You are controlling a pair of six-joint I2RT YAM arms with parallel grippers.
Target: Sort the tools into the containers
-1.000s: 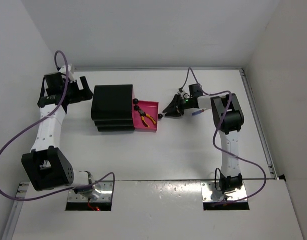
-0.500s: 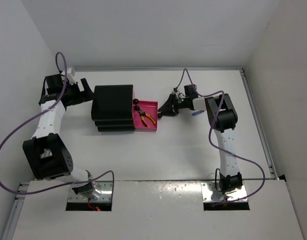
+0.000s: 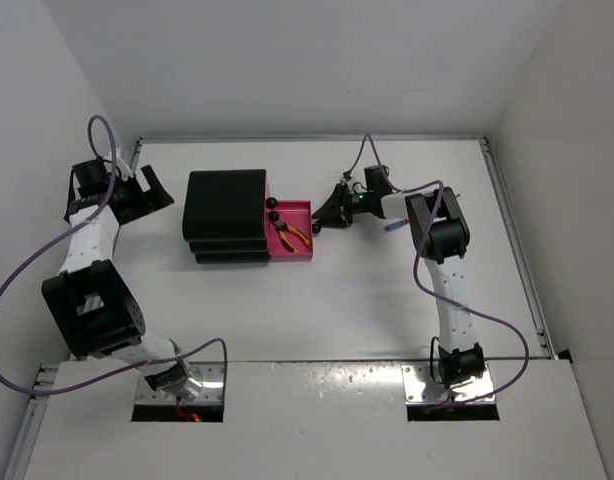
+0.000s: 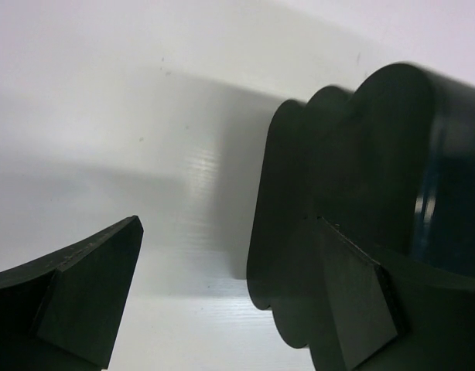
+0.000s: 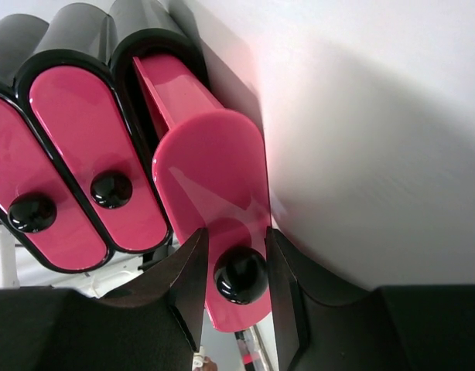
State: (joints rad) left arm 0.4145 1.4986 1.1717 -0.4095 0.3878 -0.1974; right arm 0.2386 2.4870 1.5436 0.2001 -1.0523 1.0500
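Observation:
The black stepped cabinet [image 3: 225,215] stands at the table's middle left. Its lowest magenta drawer [image 3: 305,207] is pulled out to the right and holds the yellow-orange-handled pliers [image 3: 290,234]. My right gripper [image 3: 327,216] is at the drawer's front; in the right wrist view its jaws stand closely round the drawer's black knob [image 5: 240,275]. The two upper drawers [image 5: 98,147] are shut. A purple-handled tool [image 3: 392,227] lies on the table on the near side of the right wrist. My left gripper [image 3: 147,190] is open and empty, left of the cabinet's back [image 4: 338,201]. The green-handled tool is not in view.
White walls close in the table on the left, back and right. The right arm's forearm stretches leftward across the table's back half. A purple cable hangs from each arm.
My right gripper moved left onto the lowest drawer's knob, and the drawer slid slightly left into the cabinet. My left gripper drew back left, away from the cabinet.

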